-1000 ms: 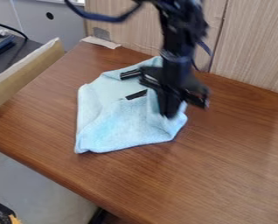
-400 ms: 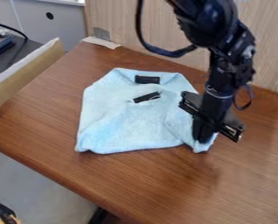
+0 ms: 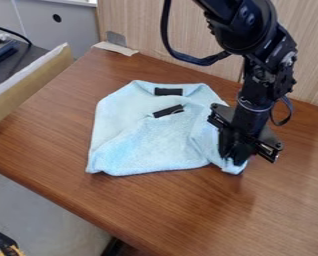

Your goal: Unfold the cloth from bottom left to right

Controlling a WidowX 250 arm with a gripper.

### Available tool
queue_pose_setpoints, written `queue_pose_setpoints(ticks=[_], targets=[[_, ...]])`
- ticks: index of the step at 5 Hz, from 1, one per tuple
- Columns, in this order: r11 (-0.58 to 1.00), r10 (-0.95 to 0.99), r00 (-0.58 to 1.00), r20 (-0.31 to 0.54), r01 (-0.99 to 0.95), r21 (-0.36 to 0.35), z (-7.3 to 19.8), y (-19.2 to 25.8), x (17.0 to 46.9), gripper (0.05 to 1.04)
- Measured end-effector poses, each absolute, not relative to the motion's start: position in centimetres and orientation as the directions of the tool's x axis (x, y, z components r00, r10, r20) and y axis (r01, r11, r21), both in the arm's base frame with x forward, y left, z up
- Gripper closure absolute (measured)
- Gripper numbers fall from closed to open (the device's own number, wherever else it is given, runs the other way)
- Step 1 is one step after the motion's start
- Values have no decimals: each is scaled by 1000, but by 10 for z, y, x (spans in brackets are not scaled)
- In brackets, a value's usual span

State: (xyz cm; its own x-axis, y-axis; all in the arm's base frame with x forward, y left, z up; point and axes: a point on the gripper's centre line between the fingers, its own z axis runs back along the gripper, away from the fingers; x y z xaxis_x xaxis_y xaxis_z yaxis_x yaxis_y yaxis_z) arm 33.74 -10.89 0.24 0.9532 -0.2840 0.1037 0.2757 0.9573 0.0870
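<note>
The gripper [image 3: 234, 154] points down at the right front corner of the light blue cloth [image 3: 145, 142], low over the table and touching the fabric. Part of that corner is hidden behind it. The cloth lies on the brown table with a layer folded across it and creases running toward the right corner. Two dark patches show on it, one near the back edge [image 3: 168, 91] and one near the middle [image 3: 168, 111].
The wooden table [image 3: 155, 215] has its front edge running diagonally at the lower left. A light wood panel [image 3: 188, 45] stands along the back. A tan board [image 3: 31, 82] borders the left side, and a strip of tape [image 3: 115, 48] lies at the back corner.
The gripper has moved right and toward the front, and the cloth's right corner has come along with it. The cloth is spread wider; between the last two frames little moved.
</note>
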Motion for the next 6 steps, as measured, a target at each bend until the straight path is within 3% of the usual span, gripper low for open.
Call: queue_pose_setpoints(ticks=[1,2,3,4,6], targets=[[957,-283,957,71,277,82,0,-106,328,279],[958,-283,953,104,275,81,20,-105,327,78],[957,-287,952,106,279,84,29,-101,324,77],[961,-273,951,148,263,86,52,-97,323,83],[963,-247,948,203,217,157,110,-81,313,83]])
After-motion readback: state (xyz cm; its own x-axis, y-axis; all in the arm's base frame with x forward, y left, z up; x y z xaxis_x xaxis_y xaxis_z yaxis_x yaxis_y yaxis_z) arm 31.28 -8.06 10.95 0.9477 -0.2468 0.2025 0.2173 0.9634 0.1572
